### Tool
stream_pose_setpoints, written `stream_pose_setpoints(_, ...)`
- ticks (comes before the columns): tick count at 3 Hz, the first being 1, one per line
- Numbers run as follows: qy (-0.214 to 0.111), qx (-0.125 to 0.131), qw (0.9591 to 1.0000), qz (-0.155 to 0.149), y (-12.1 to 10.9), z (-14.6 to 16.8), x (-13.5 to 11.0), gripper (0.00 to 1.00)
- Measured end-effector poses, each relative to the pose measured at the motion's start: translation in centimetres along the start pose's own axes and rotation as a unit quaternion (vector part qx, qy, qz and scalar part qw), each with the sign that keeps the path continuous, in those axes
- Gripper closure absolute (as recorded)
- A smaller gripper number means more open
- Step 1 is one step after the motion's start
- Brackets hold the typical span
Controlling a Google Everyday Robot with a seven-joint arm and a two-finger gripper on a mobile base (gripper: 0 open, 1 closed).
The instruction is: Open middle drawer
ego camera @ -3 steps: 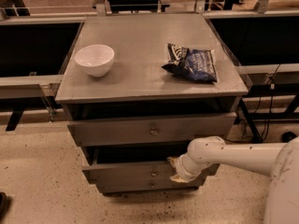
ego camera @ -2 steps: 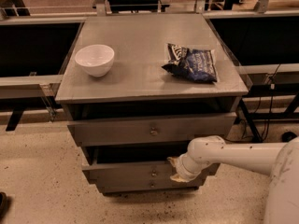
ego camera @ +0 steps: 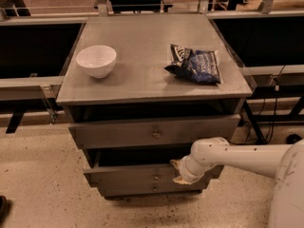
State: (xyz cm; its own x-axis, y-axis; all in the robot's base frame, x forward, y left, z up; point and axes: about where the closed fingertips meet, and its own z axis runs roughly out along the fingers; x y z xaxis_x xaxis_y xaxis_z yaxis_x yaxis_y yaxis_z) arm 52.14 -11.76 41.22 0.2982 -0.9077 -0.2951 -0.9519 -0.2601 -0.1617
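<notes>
The middle drawer (ego camera: 137,175) is a grey front with a small round knob (ego camera: 156,176), set below the wide top drawer (ego camera: 152,132). It stands pulled out a little, with a dark gap above its front. My gripper (ego camera: 180,172) is at the right part of this front, against its top edge, to the right of the knob. The white arm (ego camera: 237,156) reaches in from the right. The narrow bottom drawer (ego camera: 152,189) sits just beneath.
On the cabinet top (ego camera: 142,75) stand a white bowl (ego camera: 96,60) at the left and a dark blue snack bag (ego camera: 195,64) at the right. Dark benches flank the cabinet. Speckled floor (ego camera: 42,184) lies in front and to the left.
</notes>
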Motion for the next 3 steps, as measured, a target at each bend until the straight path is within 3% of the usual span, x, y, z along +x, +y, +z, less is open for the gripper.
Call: stream_pose_setpoints(3,0.0,0.0,1.0,0.0,0.0,0.0,0.0,0.05)
